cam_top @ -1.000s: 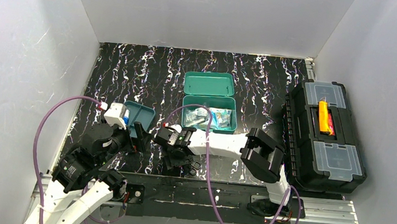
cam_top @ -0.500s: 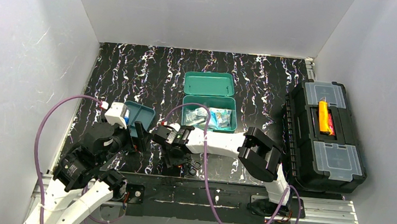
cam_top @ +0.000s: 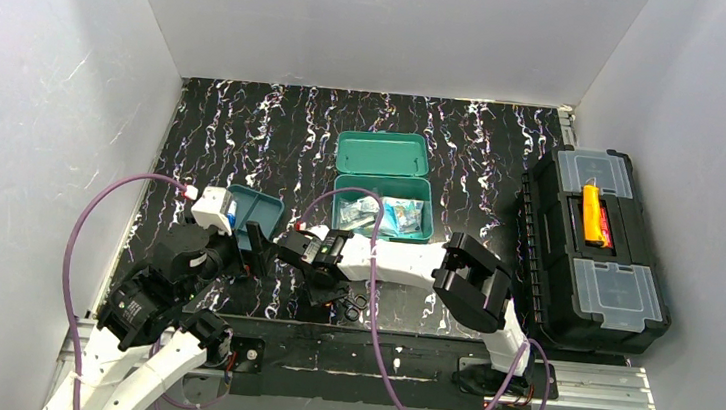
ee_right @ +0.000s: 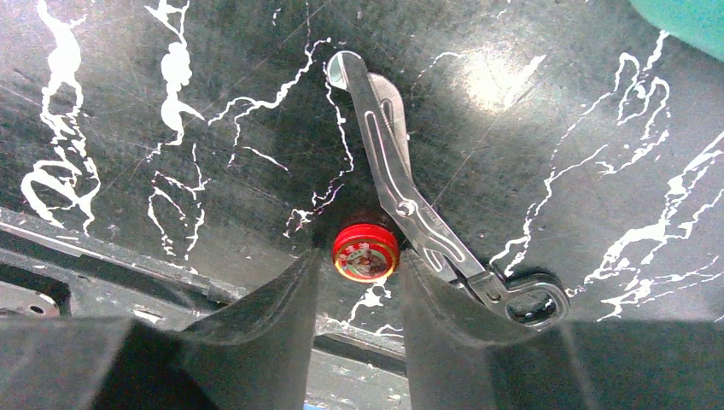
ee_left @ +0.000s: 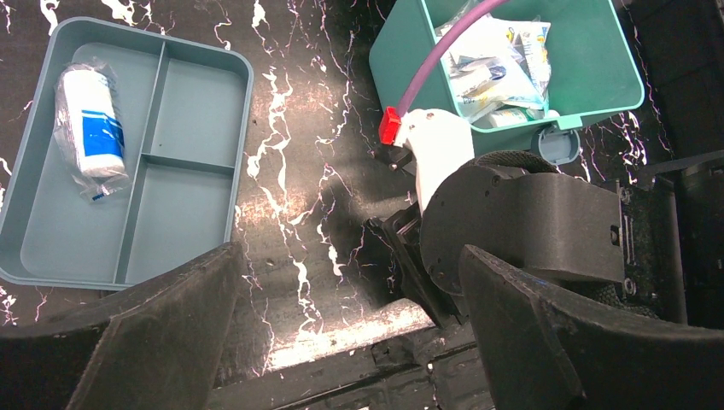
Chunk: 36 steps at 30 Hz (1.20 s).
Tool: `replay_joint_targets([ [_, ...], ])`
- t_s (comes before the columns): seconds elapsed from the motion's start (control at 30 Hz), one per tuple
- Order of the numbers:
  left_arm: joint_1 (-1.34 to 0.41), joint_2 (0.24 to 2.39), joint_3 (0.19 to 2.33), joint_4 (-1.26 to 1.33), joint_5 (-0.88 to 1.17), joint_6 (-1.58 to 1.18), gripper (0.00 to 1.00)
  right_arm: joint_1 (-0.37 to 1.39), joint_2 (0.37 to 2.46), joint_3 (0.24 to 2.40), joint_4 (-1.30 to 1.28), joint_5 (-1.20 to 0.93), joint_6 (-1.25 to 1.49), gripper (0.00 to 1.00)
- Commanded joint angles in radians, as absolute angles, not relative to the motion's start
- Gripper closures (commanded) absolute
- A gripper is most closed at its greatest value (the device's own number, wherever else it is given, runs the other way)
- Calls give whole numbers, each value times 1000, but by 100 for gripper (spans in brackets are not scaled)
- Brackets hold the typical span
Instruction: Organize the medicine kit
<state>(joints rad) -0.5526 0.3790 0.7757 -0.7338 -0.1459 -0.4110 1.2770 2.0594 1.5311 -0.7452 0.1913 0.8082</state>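
Right tool [ee_right: 359,260] narrowly apart, red tin [ee_right: 365,251] between its tips, metal scissors [ee_right: 401,192] just beyond on surface [ee_right: 213,102], left tool [ee_left: 350,256] wide apart

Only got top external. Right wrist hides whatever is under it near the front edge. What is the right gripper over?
Observer: A small red round tin on the table, between the right gripper's open fingers.
Operator: Anything beside it?
Observer: Metal scissors lie flat right next to the tin, handle loop toward the near edge.
Operator: And the loose tray, what is in it?
Observer: One wrapped bandage roll in its long compartment; the two smaller compartments are bare.
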Motion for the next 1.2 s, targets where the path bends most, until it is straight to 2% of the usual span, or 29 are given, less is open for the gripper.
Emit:
replay_joint_targets([
  [0.0,-552,388,767,-723,-133,-402,2,1273,2124,1525,-741,240,813,58],
  [0.3,-552,387,767,-722,-131,-402,2,1275,2113,1537,-744,250,813,71],
  [0.47,-552,371,767,-723,-139,-404,2,1276,2018,1574,-751,267,811,75],
  [0.57,-552,359,769,-729,-153,-405,2,1276,2010,1650,-770,274,788,76],
  [0.73,-552,304,770,-746,-221,-420,2,1254,2113,1952,-799,262,684,77],
  [0.87,-551,283,770,-748,-235,-425,2,1233,2170,2064,-787,234,649,77],
  [1.17,-541,253,767,-745,-238,-425,2,1155,2258,2152,-685,147,600,78],
])
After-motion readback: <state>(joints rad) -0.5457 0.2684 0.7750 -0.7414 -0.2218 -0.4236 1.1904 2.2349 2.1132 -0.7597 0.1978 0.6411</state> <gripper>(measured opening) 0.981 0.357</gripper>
